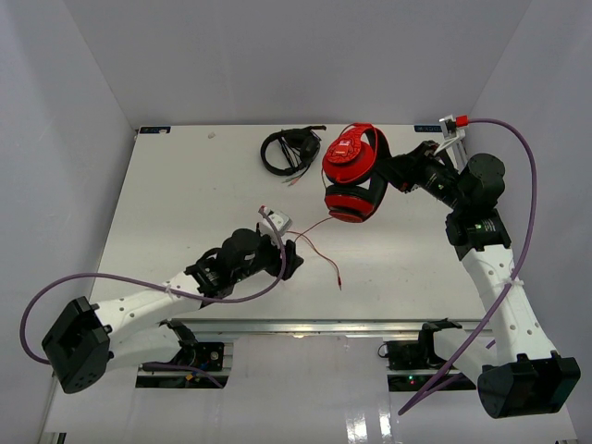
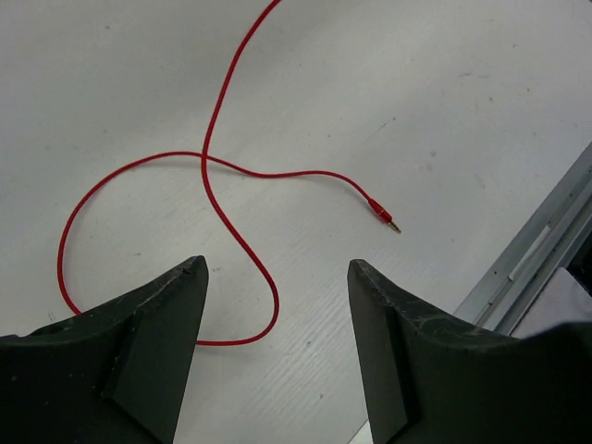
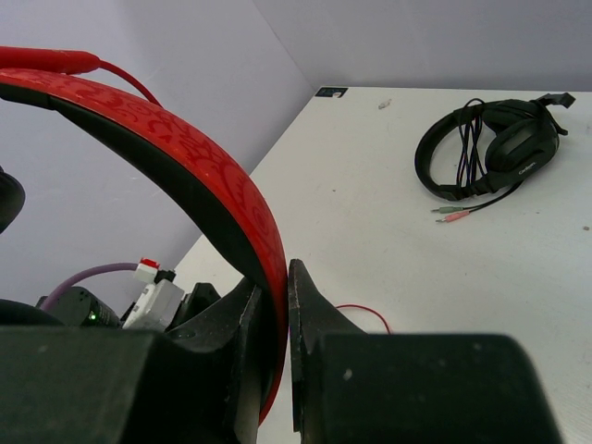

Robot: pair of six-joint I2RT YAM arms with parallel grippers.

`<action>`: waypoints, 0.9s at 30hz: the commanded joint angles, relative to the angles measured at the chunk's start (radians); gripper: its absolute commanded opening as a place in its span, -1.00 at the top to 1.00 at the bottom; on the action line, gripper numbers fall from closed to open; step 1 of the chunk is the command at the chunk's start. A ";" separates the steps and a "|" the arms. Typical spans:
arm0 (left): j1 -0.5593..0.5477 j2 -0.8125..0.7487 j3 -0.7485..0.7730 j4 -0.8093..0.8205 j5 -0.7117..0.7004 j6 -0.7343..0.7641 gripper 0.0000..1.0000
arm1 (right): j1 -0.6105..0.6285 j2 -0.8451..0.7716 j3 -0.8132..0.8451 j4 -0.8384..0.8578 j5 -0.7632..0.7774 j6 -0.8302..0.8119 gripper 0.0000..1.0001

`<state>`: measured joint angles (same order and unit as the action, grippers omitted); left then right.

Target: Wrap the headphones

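Red headphones (image 1: 351, 176) pinched by right pincer (image 3: 282, 310), left pincer (image 2: 276, 268) spread above cable (image 2: 204, 159)

Black headphones (image 1: 291, 151) lie flat on the white table (image 1: 185, 203), near its far edge. Their thin cord (image 3: 476, 139) is looped in a bunch across the band. Two little plugs (image 3: 450, 214) stick out at the end of the cord, one pink and one green, and they rest on the table. A small dark sticker (image 3: 331, 92) sits at a far corner of the table. A silver rail (image 1: 324, 326) runs along the near edge. Plain white walls (image 1: 277, 55) stand around the table on three sides.
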<state>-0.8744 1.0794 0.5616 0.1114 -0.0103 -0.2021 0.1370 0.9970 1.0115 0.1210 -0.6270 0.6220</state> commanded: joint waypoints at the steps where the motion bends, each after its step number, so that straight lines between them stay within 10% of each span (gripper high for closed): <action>1: 0.010 0.062 0.044 -0.098 0.038 -0.074 -0.48 | -0.007 -0.005 0.049 0.041 0.012 0.028 0.85; 15: 0.048 0.309 0.041 0.016 0.183 -0.035 -0.41 | -0.008 -0.006 0.047 0.036 0.009 0.029 0.85; 27: -0.021 0.404 -0.043 0.215 0.232 -0.103 0.83 | -0.010 0.014 0.062 -0.015 0.075 0.027 0.85</action>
<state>-0.8404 1.5112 0.5467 0.2447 0.2250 -0.2810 0.1328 1.0056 1.0116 0.1042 -0.6177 0.6222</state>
